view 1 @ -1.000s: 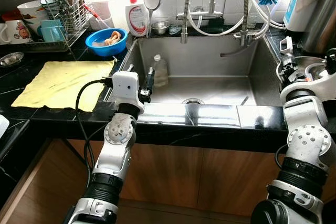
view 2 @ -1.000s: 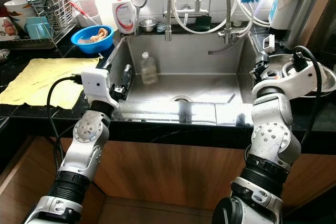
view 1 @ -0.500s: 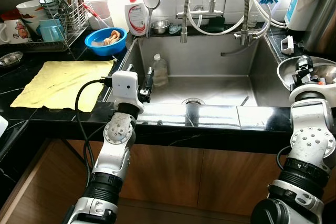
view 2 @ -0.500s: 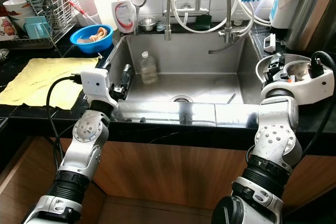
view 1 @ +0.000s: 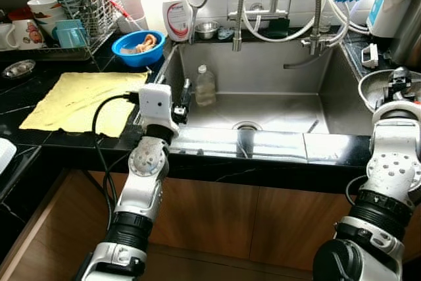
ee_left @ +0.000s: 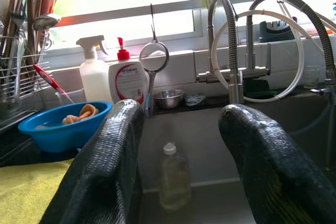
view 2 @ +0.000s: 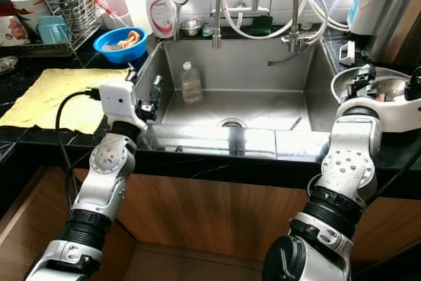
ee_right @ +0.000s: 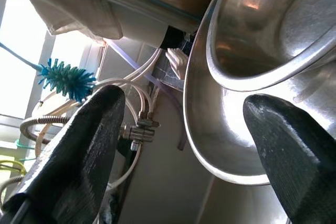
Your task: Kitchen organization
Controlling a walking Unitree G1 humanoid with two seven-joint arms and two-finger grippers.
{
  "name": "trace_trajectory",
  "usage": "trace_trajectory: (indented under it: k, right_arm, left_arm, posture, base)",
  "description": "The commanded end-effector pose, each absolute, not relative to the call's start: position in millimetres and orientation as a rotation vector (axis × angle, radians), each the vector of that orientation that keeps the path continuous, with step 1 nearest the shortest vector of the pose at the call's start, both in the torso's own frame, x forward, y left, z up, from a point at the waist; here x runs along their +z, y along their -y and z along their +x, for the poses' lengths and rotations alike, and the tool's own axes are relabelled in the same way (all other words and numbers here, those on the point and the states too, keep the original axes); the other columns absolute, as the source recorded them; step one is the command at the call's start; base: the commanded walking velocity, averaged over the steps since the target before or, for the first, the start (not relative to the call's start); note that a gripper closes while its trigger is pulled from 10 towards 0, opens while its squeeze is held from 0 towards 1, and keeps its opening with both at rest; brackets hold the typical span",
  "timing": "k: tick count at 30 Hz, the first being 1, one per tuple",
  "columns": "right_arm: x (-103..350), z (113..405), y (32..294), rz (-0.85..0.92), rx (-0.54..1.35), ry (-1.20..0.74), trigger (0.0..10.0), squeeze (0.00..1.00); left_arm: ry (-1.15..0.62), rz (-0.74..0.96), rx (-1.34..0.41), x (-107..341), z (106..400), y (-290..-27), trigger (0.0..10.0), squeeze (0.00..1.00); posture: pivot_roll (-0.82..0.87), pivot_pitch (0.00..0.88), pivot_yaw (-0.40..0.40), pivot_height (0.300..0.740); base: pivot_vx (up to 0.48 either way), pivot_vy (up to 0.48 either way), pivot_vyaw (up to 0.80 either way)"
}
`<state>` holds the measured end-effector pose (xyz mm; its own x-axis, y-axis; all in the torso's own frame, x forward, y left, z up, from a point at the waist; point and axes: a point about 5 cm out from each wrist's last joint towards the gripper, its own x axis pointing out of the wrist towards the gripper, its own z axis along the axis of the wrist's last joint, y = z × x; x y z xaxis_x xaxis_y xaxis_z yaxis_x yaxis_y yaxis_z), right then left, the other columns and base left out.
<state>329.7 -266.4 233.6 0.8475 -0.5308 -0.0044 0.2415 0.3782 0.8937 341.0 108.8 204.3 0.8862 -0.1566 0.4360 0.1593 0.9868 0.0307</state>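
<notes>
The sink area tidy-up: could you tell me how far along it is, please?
Little looks done. The plastic bottle stands in the sink; the yellow cloth lies spread on the counter. In hand: the open right claw is at the steel bowls, gripping nothing; the open left claw faces the bottle. Clearing both remains.

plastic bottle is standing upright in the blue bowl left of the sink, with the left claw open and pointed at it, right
Not quite. The plastic bottle stands upright inside the sink, near its left wall, not in the blue bowl. The left eye view shows this. The left claw is indeed open and pointed at it.
</notes>
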Motion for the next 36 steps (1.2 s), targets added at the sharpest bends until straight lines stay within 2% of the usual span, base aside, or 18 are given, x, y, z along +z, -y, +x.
trace_trajectory:
  k: [1,23,36]
  right_arm:
    - [239,332,267,1.097,-0.505,0.322,10.0,0.0]
    - [247,336,275,1.145,-0.533,0.389,10.0,0.0]
    - [233,336,281,1.203,-0.652,0.354,10.0,0.0]
  left_arm:
    - [0.457,0.008,-0.138,207,344,-114,10.0,0.0]
    - [0.484,0.054,-0.115,217,351,-128,10.0,0.0]
    - [0.499,0.097,-0.124,219,354,-131,10.0,0.0]
  posture:
    - [-0.19,0.0,0.115,0.74]
    - [-0.19,0.0,0.12,0.74]
    - [-0.19,0.0,0.124,0.74]
  base:
    - [0.0,0.0,0.0]
    - [0.0,0.0,0.0]
    - [0.0,0.0,0.0]
